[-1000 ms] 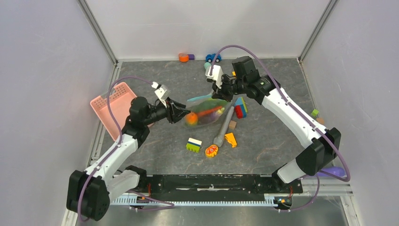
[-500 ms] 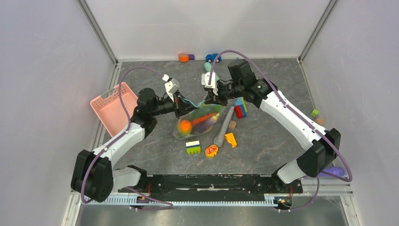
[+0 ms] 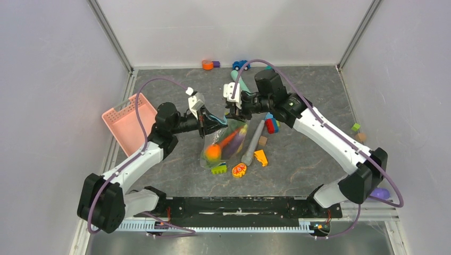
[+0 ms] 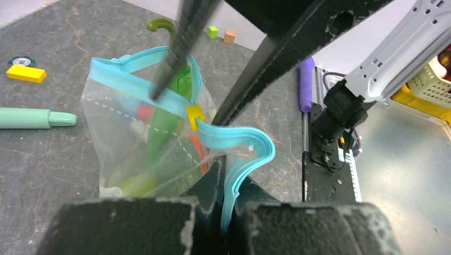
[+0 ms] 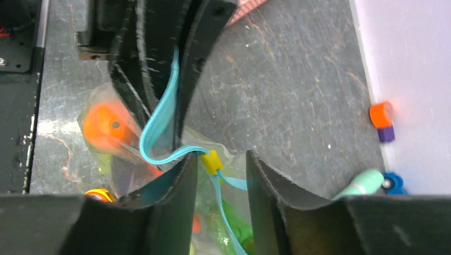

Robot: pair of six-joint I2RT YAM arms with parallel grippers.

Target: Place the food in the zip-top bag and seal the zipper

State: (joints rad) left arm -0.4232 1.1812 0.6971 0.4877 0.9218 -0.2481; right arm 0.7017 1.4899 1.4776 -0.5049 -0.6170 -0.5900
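Note:
The clear zip-top bag hangs between my two grippers over the table's middle. Food shows inside it: an orange ball, a carrot-like piece, a green piece and something purple. My left gripper is shut on the teal zipper at one end of the bag's mouth. The mouth gapes beyond the yellow slider. My right gripper is open, its jaws straddling the zipper beside the slider, just past the left gripper's fingers. From above, the left gripper and right gripper stand close together.
A pink slotted basket leans at the left. A grey stick, a yellow wedge, a flat orange oval toy, a green block and a red-blue block lie around the bag. A toy car sits at the back wall.
My left gripper rose a little to the bag's rim and shut on the zipper. The right gripper shifted left and opened. The bag now hangs down, food sagging toward the front.

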